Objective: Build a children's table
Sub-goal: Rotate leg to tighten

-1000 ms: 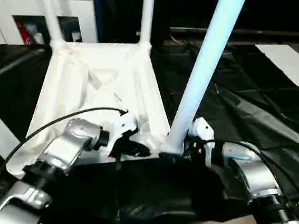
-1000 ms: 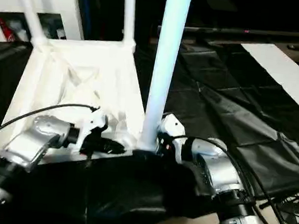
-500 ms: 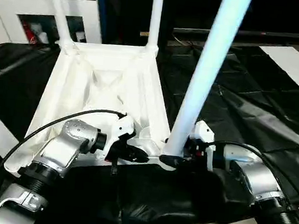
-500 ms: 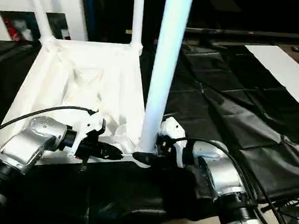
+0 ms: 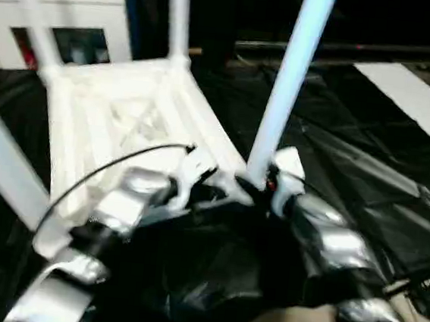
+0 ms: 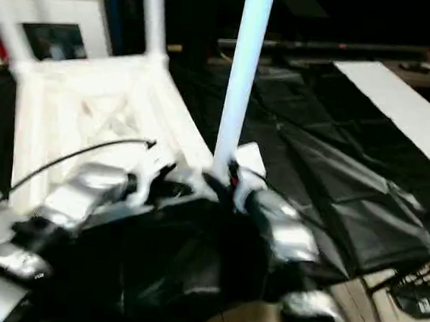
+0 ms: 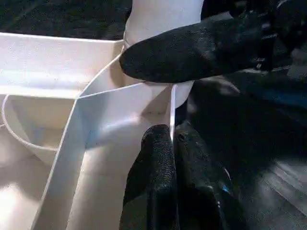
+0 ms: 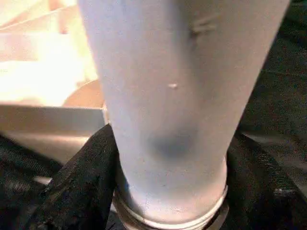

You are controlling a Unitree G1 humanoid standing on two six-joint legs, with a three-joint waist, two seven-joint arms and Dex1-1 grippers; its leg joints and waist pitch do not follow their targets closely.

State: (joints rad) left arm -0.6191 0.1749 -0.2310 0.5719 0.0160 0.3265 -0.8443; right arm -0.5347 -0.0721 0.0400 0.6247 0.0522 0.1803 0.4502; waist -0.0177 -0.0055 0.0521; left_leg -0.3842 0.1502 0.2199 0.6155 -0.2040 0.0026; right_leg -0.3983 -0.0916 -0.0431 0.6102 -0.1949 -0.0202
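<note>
The children's table lies upside down on the black sheet, its white tabletop [image 5: 119, 129] ribbed side up, with legs standing in the corner sockets; it looks light, stiff and slick, so a leg is best held low, by its socket. The right claw [image 8: 168, 191] is clamped around the base of the near leg [image 5: 286, 92], black fingers [image 8: 76, 177] on either side of the tube, while the left claw [image 7: 172, 143] is pinched together on the thin edge wall of the tabletop just beside that socket. Compared with a second ago, both arms have drawn in closer together around that corner.
</note>
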